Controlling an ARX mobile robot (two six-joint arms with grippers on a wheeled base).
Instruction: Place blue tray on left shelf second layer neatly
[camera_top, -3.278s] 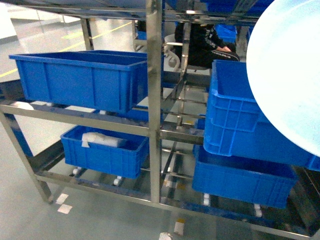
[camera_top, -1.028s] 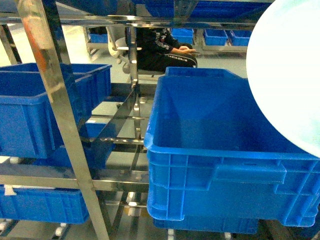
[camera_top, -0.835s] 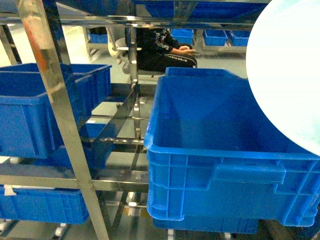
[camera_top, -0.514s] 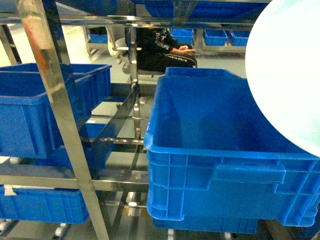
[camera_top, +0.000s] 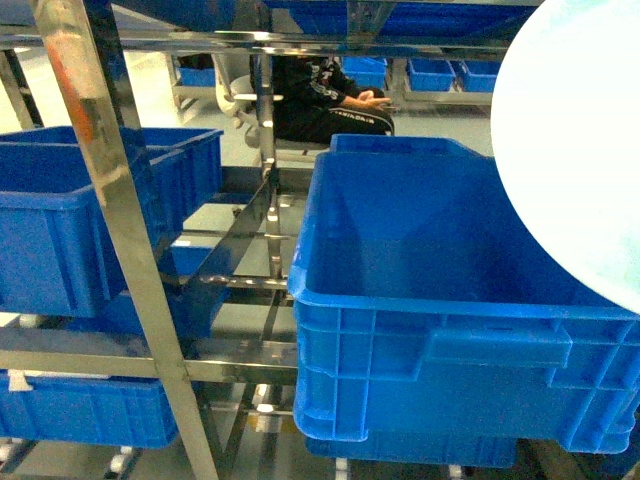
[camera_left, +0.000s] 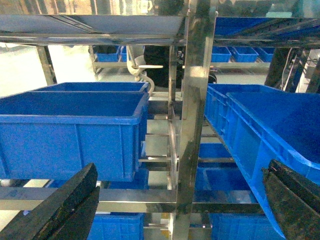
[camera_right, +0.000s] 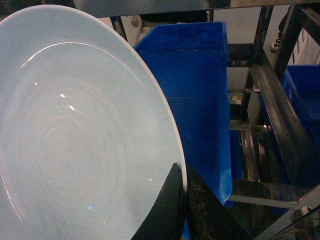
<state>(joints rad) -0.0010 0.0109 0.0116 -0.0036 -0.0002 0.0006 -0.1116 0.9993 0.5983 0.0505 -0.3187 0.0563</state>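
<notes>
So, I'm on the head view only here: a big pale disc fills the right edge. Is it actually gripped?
Observer: Yes. In the right wrist view the right gripper is shut on the rim of the blue tray.
Operator: And the left arm?
Observer: The left gripper is open and empty, its fingers spread wide.
Operator: What is it facing?
Observer: A steel upright of the rack, with blue crates on either side.
</notes>
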